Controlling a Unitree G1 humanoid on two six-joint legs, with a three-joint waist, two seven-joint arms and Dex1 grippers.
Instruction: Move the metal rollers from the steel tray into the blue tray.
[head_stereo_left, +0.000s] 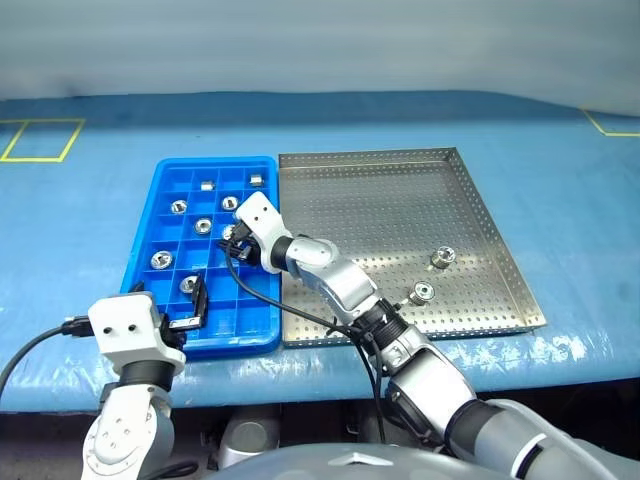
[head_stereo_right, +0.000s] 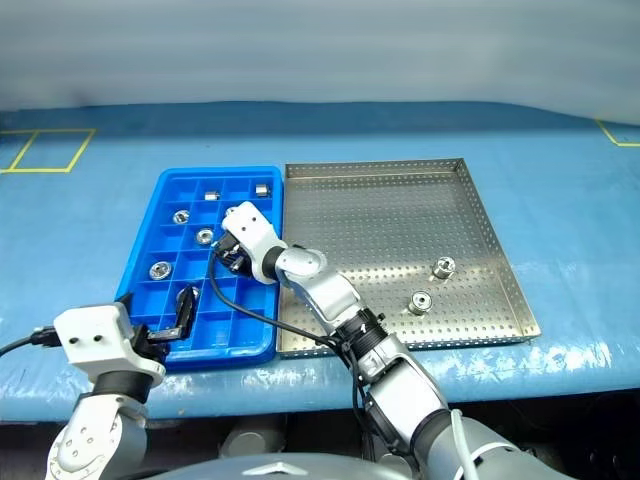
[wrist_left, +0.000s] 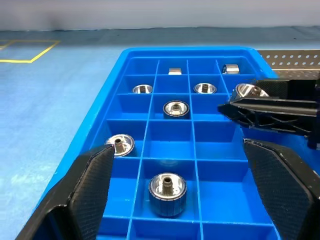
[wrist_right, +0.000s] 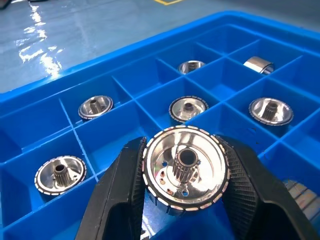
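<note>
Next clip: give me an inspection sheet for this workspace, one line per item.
Surface: blue table cover with yellow tape squares.
Job's things: steel tray holds two rollers; blue tray holds seven rollers, one per compartment.
Clutter: nothing seen.
Hands: right hand shut on a roller above the blue tray; left hand open over the tray's near end, empty.
Cables: black cable along right arm; another at left wrist.
Surroundings: pale wall behind.

- no readable text, labels, brands or numbers anywhere
- only markings: yellow taped outlines on the blue table cover (head_stereo_left: 90, 200), no characters in them
</note>
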